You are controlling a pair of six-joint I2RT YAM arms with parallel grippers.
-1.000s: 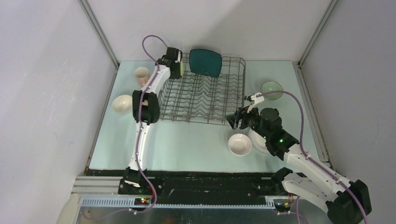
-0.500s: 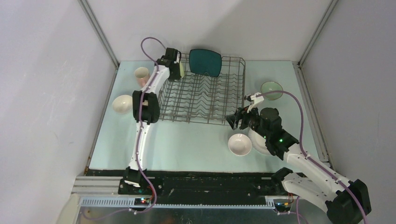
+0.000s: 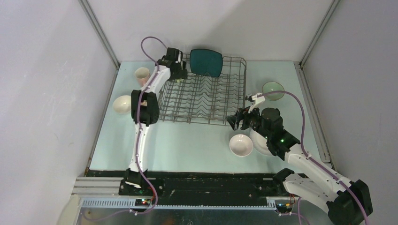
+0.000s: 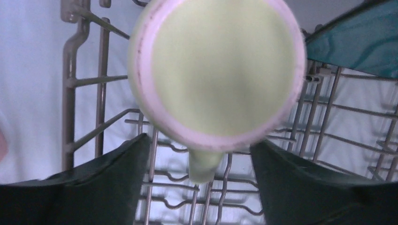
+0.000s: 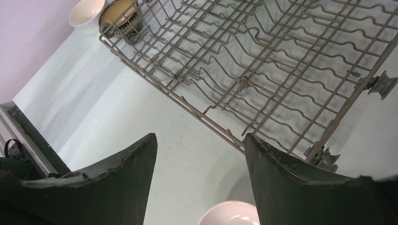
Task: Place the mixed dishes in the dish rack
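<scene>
- Left tool (image 4: 200, 140): fingers spread wide, the upturned yellow-green mug (image 4: 218, 70) just past their tips, over the far left corner of the dish rack (image 3: 206, 98), near the teal square plate (image 3: 206, 62).
- Right tool (image 5: 199, 140): fingers apart above the worktop (image 5: 117, 103), by the rack's near right corner, with a white bowl (image 5: 228, 214) just below.

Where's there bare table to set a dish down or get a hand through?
Widest bare table: between dish rack and the near edge, left of the near white bowl. Crowded near right around white plate; tight left by pink cup.
</scene>
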